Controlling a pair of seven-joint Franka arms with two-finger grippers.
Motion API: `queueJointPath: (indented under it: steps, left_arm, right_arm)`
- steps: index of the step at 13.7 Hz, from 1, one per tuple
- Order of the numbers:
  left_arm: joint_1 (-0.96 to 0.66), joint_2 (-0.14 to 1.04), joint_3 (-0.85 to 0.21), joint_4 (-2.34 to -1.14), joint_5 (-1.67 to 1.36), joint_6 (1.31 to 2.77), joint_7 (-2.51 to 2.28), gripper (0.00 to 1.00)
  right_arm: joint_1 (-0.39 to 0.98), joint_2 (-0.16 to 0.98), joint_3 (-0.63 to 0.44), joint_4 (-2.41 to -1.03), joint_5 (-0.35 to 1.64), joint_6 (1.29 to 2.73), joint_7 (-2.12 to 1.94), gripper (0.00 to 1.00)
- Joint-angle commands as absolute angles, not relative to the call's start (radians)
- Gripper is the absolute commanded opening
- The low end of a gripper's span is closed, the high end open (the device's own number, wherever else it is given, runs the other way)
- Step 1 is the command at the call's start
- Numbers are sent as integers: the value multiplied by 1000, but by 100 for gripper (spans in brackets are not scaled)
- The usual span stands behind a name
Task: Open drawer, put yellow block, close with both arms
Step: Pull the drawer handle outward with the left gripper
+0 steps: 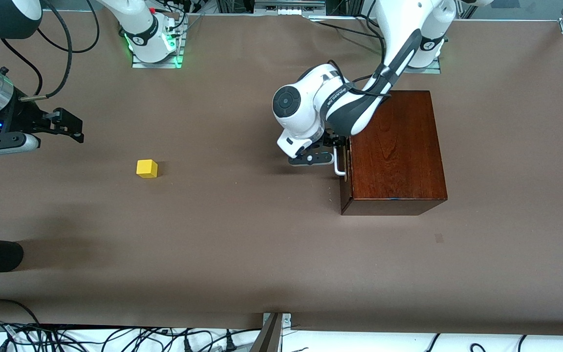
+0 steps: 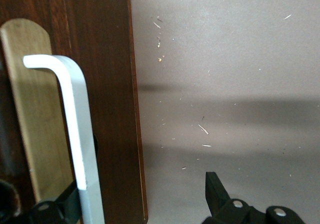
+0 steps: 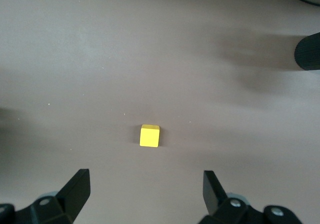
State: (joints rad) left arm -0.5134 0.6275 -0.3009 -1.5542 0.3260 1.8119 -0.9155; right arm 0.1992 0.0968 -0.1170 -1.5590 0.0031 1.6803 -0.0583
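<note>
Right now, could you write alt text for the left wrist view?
The left gripper is open around the white handle of the closed drawer, one finger on each side. Bare brown table fills the rest.

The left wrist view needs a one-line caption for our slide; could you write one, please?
Left gripper, fingers open, straddling the white handle of the closed drawer.

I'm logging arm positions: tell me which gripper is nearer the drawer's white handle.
Left. The left gripper is open with its fingers either side of the white handle on the drawer. The right gripper is open above the table, toward the right arm's end, well away from the yellow block.
</note>
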Motion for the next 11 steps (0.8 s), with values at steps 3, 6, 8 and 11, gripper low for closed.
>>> queueJointPath:
  steps: [3, 6, 8, 11]
  left_arm:
    - [-537, 650, -296, -1551, 350, 1881, -972, 100]
    - [-561, 658, -296, -1542, 347, 1930, -1006, 100]
    - [-566, 658, -298, -1537, 333, 1971, -1017, 100]
    - [-606, 667, -298, -1513, 316, 2019, -1025, 100]
  right_arm:
    - [192, 109, -114, -1531, -5, 1660, -74, 100]
    - [192, 109, -114, -1531, -5, 1660, -72, 100]
    - [192, 109, -114, -1531, -5, 1663, -72, 100]
    - [192, 109, -114, -1531, -5, 1666, -72, 100]
